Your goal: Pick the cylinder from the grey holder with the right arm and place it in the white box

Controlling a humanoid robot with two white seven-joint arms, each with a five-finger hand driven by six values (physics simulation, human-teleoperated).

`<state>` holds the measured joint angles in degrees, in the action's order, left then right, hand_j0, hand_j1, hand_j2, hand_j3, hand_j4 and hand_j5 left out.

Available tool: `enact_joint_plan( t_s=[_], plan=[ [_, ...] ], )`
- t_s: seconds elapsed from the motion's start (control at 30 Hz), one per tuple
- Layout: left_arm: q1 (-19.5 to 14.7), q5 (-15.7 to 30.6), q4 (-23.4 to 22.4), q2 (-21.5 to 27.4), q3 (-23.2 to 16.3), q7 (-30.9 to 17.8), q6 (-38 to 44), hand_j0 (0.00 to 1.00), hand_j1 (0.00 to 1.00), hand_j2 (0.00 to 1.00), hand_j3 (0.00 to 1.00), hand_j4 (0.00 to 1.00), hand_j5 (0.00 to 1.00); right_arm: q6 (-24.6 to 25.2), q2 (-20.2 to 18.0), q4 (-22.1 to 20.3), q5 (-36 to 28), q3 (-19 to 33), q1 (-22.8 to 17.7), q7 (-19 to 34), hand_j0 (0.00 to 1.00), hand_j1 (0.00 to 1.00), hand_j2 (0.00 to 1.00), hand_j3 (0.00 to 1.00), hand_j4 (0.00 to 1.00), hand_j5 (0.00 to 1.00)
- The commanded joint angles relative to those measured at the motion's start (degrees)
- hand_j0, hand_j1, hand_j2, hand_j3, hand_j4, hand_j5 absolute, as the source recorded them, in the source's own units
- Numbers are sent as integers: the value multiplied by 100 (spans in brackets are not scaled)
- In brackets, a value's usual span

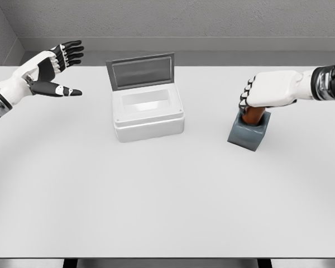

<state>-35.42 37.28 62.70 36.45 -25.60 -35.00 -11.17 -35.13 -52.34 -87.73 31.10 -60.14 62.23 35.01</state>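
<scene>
Currently the right robot hand (263,91) grips the brown cylinder (253,114) seated in the grey holder (248,134) near the surface's (167,201) right edge, white box (148,114) open mid-surface, left robot hand (51,70) spread, empty.

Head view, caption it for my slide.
Right hand grips brown cylinder in grey holder; open white box waits.
</scene>
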Motion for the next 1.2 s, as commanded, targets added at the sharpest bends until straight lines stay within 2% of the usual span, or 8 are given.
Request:
enact_joint_plan(
  t_s=[0.0, 0.1, 0.47, 0.57, 1.17],
  plan=[
    [0, 34, -3, 11, 2, 0, 1, 100, 100, 100, 100, 100, 100, 13, -4, 1, -8, 11, 0, -1, 53, 53, 53, 53, 53, 53],
    [0, 43, -3, 11, 11, 0, 1, 100, 100, 100, 100, 100, 100, 13, -13, -7, -8, 37, 26, -1, 50, 50, 50, 50, 50, 50],
    [-9, 43, -3, 2, 11, 0, 10, 100, 100, 100, 100, 100, 100, 13, -48, -25, -60, 178, 176, -1, 50, 50, 50, 50, 50, 50],
    [-26, 52, -3, 2, 46, 0, 10, 100, 100, 100, 100, 100, 100, 13, -13, -174, -52, 178, 255, -1, 50, 50, 50, 50, 50, 50],
    [-26, 43, -3, -7, 46, 0, 10, 100, 100, 100, 100, 100, 100, 13, 251, -130, -34, 178, 395, -1, 50, 50, 50, 50, 50, 50]
  ],
)
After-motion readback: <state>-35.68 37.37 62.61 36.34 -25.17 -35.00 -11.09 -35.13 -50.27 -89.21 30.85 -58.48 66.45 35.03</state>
